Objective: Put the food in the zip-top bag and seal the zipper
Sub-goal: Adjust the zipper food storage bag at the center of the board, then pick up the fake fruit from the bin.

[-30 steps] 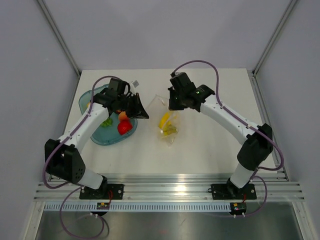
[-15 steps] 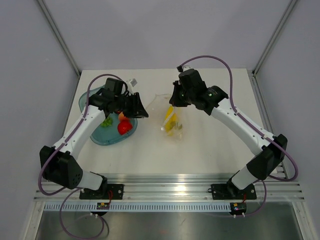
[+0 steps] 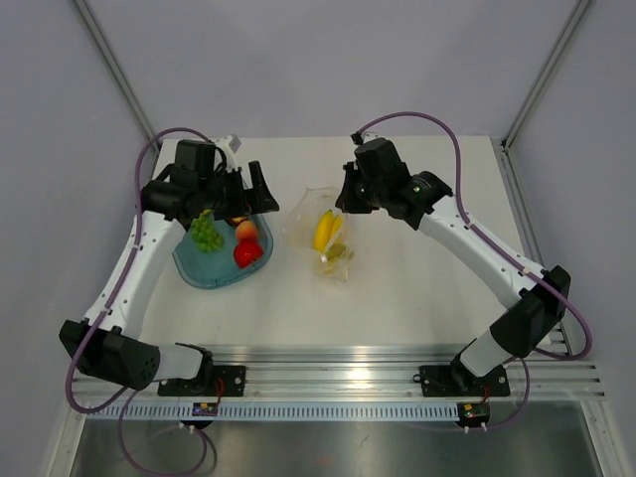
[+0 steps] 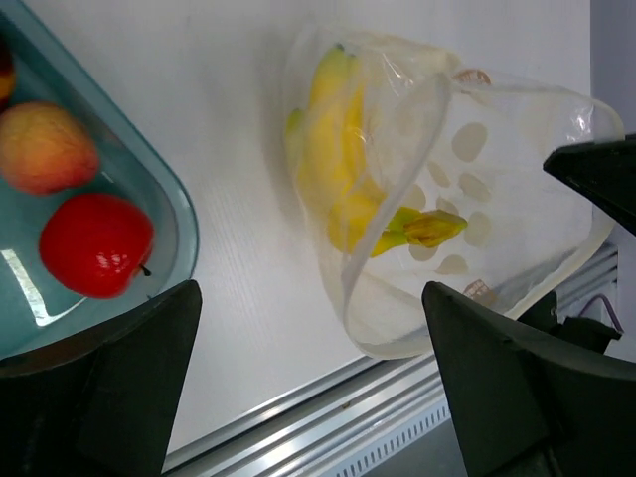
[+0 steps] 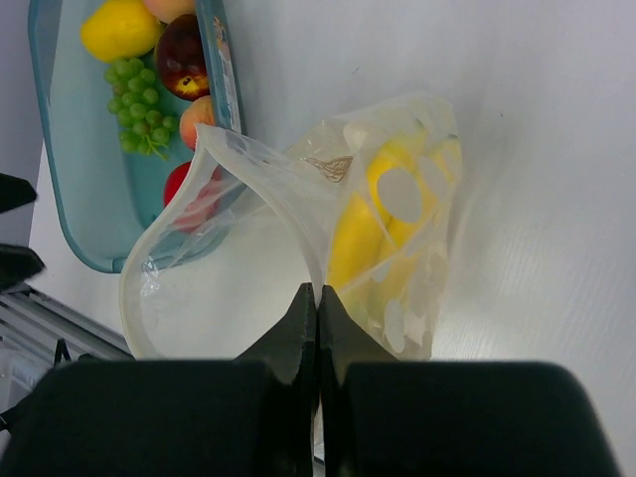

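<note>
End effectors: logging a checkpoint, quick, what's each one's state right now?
Left end effector: open, holding nothing.
Right end effector: closed on the zip-top bag edge.

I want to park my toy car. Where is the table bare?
Best: the bare table along the near edge, in front of the teal tray and the zip-top bag. The strip behind the bag is bare too. Crowded: the thin gap between tray and bag, where the open left gripper hovers, and the right side of the bag, where the right gripper pinches it.
</note>
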{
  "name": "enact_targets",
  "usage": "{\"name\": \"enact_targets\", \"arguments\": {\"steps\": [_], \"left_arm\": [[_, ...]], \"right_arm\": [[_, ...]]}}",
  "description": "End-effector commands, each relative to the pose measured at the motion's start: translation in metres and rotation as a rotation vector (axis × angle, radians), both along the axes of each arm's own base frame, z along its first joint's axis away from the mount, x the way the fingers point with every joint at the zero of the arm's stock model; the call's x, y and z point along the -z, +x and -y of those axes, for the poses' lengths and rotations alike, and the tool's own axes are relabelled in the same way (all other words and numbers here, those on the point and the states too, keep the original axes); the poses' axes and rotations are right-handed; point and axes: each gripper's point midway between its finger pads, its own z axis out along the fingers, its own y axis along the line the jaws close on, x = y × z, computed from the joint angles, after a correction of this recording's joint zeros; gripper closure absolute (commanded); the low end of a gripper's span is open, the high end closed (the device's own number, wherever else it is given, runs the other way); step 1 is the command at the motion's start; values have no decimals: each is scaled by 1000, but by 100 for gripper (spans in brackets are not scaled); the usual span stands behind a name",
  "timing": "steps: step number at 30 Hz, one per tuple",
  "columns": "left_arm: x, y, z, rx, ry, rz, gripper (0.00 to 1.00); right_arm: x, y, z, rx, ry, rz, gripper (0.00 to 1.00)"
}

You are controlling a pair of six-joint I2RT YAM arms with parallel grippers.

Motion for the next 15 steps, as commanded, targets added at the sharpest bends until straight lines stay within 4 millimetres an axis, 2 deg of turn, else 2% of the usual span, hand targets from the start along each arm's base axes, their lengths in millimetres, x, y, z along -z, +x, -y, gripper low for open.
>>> {"name": "enact_targets", "arguments": {"steps": [1, 2, 4, 5, 7, 8, 9, 13, 14, 15], "left_arm": [[-9, 10, -39, -132, 38, 64, 7], [-8, 14, -53, -187, 32, 61, 10], [10, 16, -68, -262, 43, 19, 15], [20, 19, -80, -311, 66, -4, 16], [47, 18, -88, -346, 90, -66, 15], [57, 18, -91, -353, 95, -91, 12], [80, 17, -91, -350, 107, -145, 10], [123, 19, -84, -327, 96, -243, 5], [135, 13, -79, -306, 77, -278, 5], [140, 17, -77, -306, 66, -278, 4]], "right_arm": [[-9, 3, -8, -10, 55, 25, 100], [-10, 3, -8, -8, 57, 27, 100], [-10, 2, -7, -9, 56, 26, 100], [-9, 2, -7, -10, 55, 23, 100], [-9, 2, -8, -10, 57, 21, 100], [-9, 2, -9, -12, 60, 17, 100], [-9, 2, -9, -14, 61, 16, 100], [-7, 1, -12, -28, 63, 5, 100], [-4, 1, -12, -30, 56, -3, 100], [-3, 0, -13, -33, 52, -4, 100]]}}
